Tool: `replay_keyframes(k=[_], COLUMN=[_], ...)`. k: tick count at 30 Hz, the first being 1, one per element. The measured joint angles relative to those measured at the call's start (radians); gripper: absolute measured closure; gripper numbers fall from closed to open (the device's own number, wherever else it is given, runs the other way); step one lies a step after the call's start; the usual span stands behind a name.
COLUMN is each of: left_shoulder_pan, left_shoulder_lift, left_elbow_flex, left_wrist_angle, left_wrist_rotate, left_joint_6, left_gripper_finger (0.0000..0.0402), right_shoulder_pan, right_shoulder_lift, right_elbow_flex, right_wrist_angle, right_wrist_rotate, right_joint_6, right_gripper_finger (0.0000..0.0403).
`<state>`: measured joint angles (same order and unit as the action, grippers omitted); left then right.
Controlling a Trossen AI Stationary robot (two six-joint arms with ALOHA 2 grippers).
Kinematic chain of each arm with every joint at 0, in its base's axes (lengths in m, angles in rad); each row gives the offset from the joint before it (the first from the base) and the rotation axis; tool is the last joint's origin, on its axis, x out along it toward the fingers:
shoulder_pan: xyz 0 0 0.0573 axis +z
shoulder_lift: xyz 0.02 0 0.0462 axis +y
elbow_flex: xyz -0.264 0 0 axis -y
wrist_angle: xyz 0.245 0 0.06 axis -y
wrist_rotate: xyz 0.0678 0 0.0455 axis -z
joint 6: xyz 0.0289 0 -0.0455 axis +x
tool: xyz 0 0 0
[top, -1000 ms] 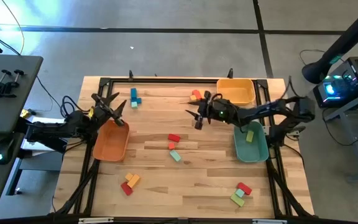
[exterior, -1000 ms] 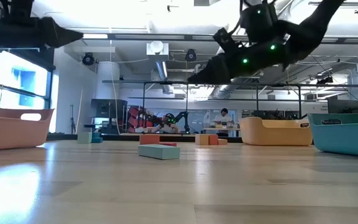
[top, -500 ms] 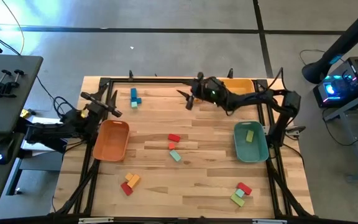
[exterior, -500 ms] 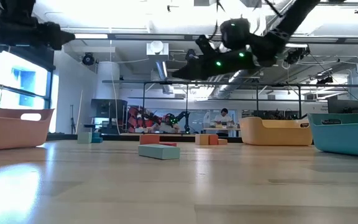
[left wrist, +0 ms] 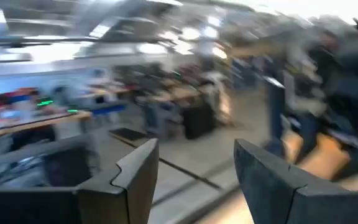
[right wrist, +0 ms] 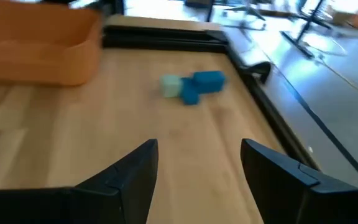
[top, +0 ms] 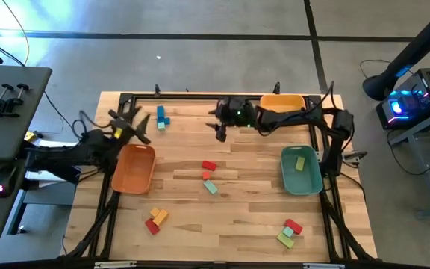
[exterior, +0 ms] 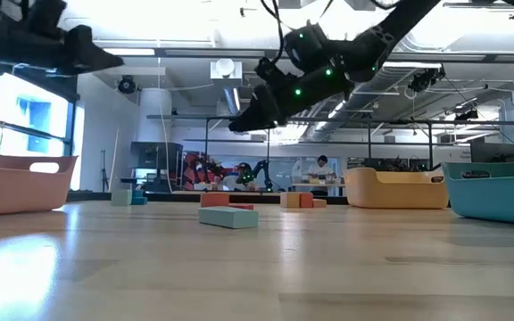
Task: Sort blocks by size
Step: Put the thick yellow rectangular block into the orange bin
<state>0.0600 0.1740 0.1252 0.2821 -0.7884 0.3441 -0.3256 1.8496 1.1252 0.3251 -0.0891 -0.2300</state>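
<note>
Blocks first, from the fingers outward. We see the right gripper point(top: 216, 125) with its two dark fingers point(right wrist: 129, 180) spread and nothing between them, held above the board near twelve o'clock of the wooden table point(top: 252, 217). Ahead of those fingers, in the right wrist view, lie three small painted blocks together: a blue bar point(right wrist: 209, 79), a smaller blue piece point(right wrist: 189, 95) touching it, and a pale green cube point(right wrist: 171, 85) just beside. From above we place that cluster point(top: 161, 117) at about eleven o'clock.

Left gripper point(top: 131, 123) sits off the nine o'clock edge, above the far rim of the orange plastic bin point(top: 134, 169); its fingers point(left wrist: 135, 180) are likewise apart and empty, pointing out into the room.

Centre of the table: a red block point(top: 209, 166), a small orange one point(top: 207, 175) and a light teal bar point(top: 211, 187), close together. At seven o'clock we note a red, orange and yellow group point(top: 155, 220). At five o'clock, a red block on light green pieces point(top: 290, 233).

Teal plastic bin point(top: 301, 173) stands at three o'clock and holds one light green bar point(top: 300, 162). Yellow-orange plastic bin point(top: 284, 109) stands at one o'clock, just behind the right arm.

From table height we see the teal bar point(exterior: 228, 217) lying flat, the red block point(exterior: 214, 200) behind it.
</note>
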Motion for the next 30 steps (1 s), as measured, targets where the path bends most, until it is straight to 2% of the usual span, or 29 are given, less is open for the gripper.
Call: replay_keyframes(k=[7, 10, 14, 19, 23, 26, 30], left_shoulder_pan=[-0.141, -0.244, -0.387, -0.536, -0.611, -0.667, -0.730], left_shoulder_lift=[0.250, 0.382, 0.592, 0.870, 1.054, 1.127, 1.173], left_elbow_flex=[0.164, 0.283, 0.457, 0.714, 0.889, 0.913, 0.902], left_wrist_angle=[-0.049, -0.155, -0.351, -0.743, -1.074, -1.158, -1.168], left_wrist_rotate=[0.229, 0.234, 0.176, 0.152, 0.293, 0.396, 0.436], left_joint_6=[-0.052, -0.071, -0.168, -0.485, -0.835, -1.025, -1.159], left_gripper_finger=[0.0241, 0.0249, 0.0260, 0.0277, 0.0293, 0.0311, 0.0339], right_shoulder_pan=[0.129, 0.177, 0.230, 0.295, 0.339, 0.368, 0.392], right_shoulder_lift=[-0.017, -0.046, -0.085, -0.121, -0.118, -0.115, -0.114], right_elbow_flex=[-0.001, -0.001, -0.001, -0.001, -0.001, -0.001, -0.001], right_wrist_angle=[-0.027, -0.047, -0.108, -0.224, -0.252, -0.282, -0.274], right_wrist_rotate=[0.089, 0.123, 0.201, 0.289, 0.307, 0.331, 0.385], right_joint_6=[-0.017, -0.058, -0.064, -0.017, 0.020, 0.028, -0.005], right_gripper_finger=[0.0176, 0.0176, 0.0176, 0.0176, 0.0176, 0.0176, 0.0176])
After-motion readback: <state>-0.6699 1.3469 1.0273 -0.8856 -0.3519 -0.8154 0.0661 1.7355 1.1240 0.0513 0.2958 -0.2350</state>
